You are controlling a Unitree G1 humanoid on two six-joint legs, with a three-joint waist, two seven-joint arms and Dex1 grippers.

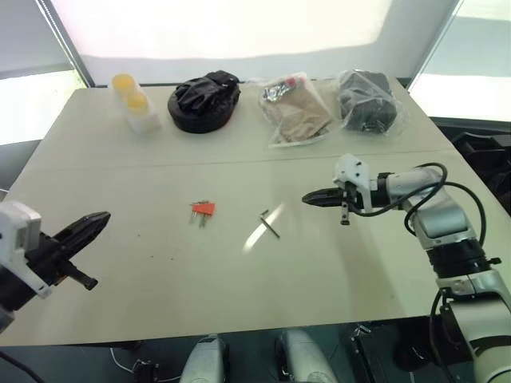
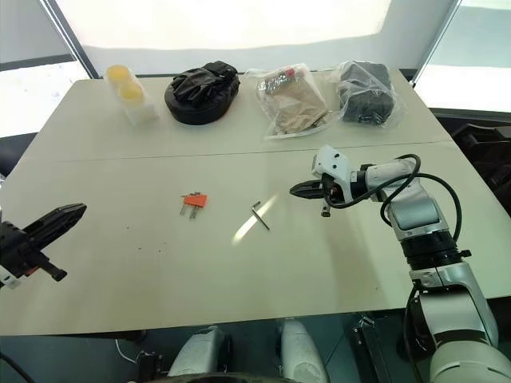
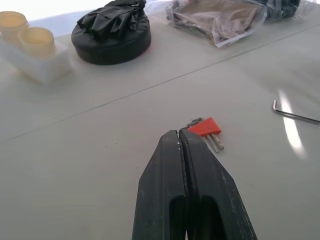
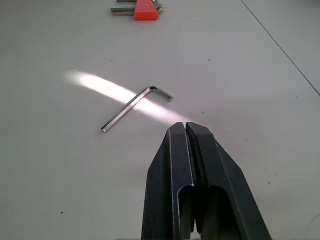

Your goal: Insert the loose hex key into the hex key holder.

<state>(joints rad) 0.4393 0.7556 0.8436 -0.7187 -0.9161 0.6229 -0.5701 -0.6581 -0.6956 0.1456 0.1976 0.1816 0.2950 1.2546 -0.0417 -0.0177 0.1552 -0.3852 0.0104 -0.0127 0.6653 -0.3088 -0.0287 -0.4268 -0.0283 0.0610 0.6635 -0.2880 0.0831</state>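
Observation:
The loose hex key lies flat on the pale table, a thin metal rod with a short bent end. To its left rests the hex key holder, an orange-red block with short keys sticking out. My right gripper hovers just right of the loose hex key, shut and empty, pointing at it. My left gripper is at the table's left side, well left of the holder, shut with nothing in it.
Along the table's far edge stand a white tray with two yellow cups, a black round pouch, a clear bag with tan contents and a bag of dark items. A seam crosses the table.

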